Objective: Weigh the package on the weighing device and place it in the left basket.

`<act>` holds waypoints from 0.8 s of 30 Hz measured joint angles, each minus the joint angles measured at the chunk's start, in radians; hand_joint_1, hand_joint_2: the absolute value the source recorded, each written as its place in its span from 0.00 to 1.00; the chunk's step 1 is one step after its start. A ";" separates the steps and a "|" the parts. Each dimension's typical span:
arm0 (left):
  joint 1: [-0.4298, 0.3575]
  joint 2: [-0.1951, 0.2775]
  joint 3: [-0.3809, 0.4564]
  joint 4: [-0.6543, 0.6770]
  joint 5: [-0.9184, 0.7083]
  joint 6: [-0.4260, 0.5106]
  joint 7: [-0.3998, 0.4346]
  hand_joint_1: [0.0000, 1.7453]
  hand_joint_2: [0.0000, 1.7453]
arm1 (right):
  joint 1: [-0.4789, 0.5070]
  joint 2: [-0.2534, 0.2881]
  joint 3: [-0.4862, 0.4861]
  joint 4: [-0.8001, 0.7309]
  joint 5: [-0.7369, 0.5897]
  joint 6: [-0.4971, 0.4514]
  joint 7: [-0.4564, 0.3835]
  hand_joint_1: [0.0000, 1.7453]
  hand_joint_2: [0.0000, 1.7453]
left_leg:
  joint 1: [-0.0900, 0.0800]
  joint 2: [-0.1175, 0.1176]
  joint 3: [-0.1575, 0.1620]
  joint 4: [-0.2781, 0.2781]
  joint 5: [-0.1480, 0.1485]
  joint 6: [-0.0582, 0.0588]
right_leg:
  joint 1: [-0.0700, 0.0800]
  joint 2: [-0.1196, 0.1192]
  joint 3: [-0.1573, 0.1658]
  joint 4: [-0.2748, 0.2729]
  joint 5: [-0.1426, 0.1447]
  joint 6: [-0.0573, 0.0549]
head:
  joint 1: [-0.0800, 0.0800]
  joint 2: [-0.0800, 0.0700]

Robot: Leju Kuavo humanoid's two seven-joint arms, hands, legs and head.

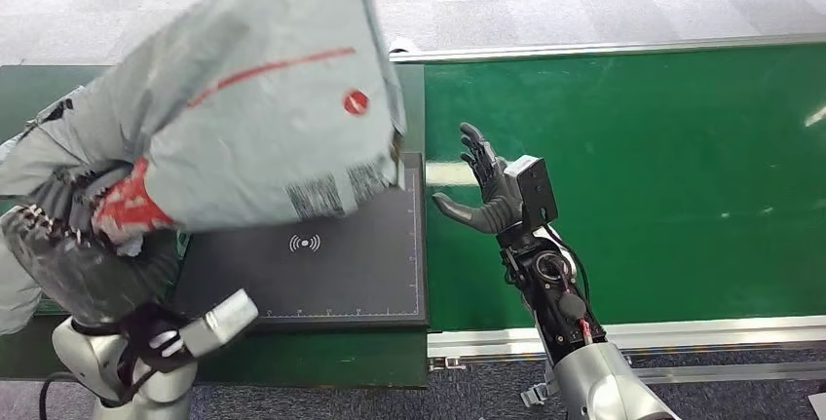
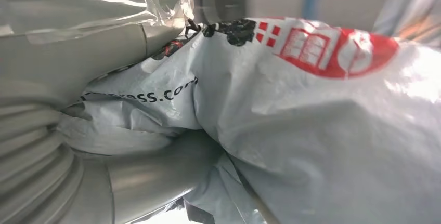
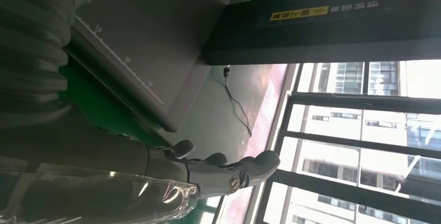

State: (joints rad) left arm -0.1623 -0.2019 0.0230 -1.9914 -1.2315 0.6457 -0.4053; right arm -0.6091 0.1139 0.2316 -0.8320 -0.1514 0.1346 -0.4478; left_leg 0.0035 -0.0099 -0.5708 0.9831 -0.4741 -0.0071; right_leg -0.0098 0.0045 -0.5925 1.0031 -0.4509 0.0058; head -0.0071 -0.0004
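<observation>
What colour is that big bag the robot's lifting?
The package is grey with red markings and black print, clearest in the head view.

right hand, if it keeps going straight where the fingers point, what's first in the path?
Probably nothing close. The right hand is open, fingers aimed away from the robot over the green belt. Ahead lies bare belt, then its far metal rail. The scale platform sits off to its side. Depth is uncertain.

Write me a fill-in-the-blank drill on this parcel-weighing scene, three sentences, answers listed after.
1. The grey plastic mailer package is held by the robot's ____ hand.
2. The right hand, holding nothing, hovers over the ____ conveyor belt.
3. The flat black weighing device lies ____ the lifted package.

Answers: left; green; below
</observation>
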 joint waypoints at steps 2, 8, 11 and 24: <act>-0.077 0.039 0.052 0.092 -0.125 -0.044 0.198 1.00 1.00 | 0.011 -0.005 -0.001 0.000 0.008 0.000 0.000 0.00 1.00 | 0.001 0.001 0.001 0.000 0.001 0.000 | 0.001 0.000 0.000 0.000 0.001 -0.001 | 0.000 0.000; -0.347 0.257 0.094 0.490 -0.309 -0.230 0.562 1.00 1.00 | 0.027 -0.025 -0.005 0.000 0.023 0.011 0.004 0.00 1.00 | 0.002 0.005 0.001 0.000 0.002 -0.002 | 0.002 0.005 -0.001 0.002 0.002 -0.003 | 0.000 0.000; -0.433 0.340 0.097 0.641 -0.311 -0.244 0.589 1.00 1.00 | 0.032 -0.034 -0.007 0.000 0.026 0.012 0.005 0.00 1.00 | 0.002 0.008 0.001 0.000 0.002 -0.002 | 0.002 0.008 -0.002 0.002 0.002 -0.003 | 0.000 0.000; -0.674 0.556 0.043 1.159 -0.323 -0.360 0.729 1.00 1.00 | 0.045 -0.046 -0.010 0.000 0.028 0.014 0.022 0.00 1.00 | 0.002 0.011 0.000 0.000 0.001 -0.002 | 0.002 0.010 -0.003 0.002 0.002 -0.003 | 0.001 0.000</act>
State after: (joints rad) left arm -0.8364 0.3543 0.0657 -0.8320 -1.5545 0.2854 0.3236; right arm -0.5642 0.0675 0.2220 -0.8324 -0.1232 0.1484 -0.4254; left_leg 0.0060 0.0008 -0.5712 0.9830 -0.4731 -0.0095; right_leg -0.0075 0.0148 -0.5958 1.0048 -0.4487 0.0030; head -0.0065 -0.0004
